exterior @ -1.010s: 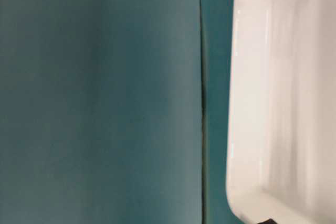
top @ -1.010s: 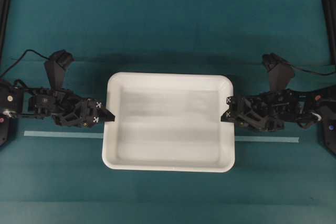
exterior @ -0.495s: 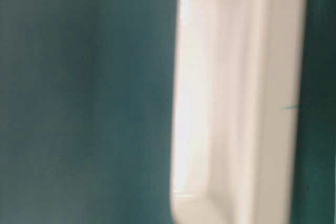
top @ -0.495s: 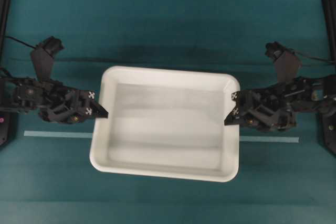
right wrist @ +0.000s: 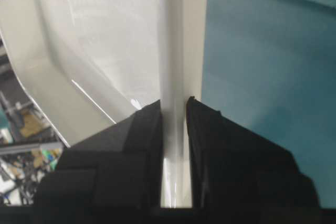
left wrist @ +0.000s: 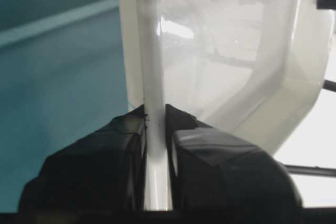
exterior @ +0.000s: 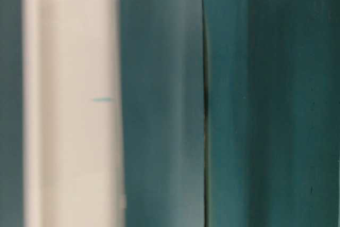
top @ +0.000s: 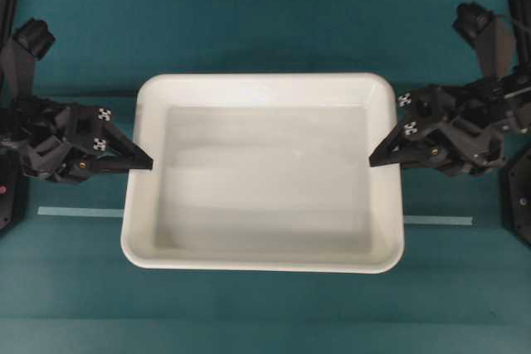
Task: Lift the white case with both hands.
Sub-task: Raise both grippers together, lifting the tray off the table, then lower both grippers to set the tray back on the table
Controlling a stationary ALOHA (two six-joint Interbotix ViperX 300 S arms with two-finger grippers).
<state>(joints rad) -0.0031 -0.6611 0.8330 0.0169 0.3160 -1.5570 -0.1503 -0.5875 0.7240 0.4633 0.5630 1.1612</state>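
1. Overhead view: case point(top: 264, 173) sits mid-frame over the teal table point(top: 265, 31), long sides running left-right.
2. My left gripper point(top: 143, 163) is on the case's left rim, about midway along that short side.
3. My right gripper point(top: 378, 160) is on the right rim, opposite the left one.
4. Left wrist view: both fingers point(left wrist: 100, 166) are clamped on the rim point(left wrist: 152, 77), one each side, touching it.
5. Right wrist view: same here, my fingers point(right wrist: 113, 156) pinch the rim point(right wrist: 172, 40) between them.
6. Pale tape strip point(top: 79, 212) on the table runs left-right; the case covers its middle.
7. Table-level view: blurred, only a white band point(exterior: 71, 99) against teal. Can't tell more.
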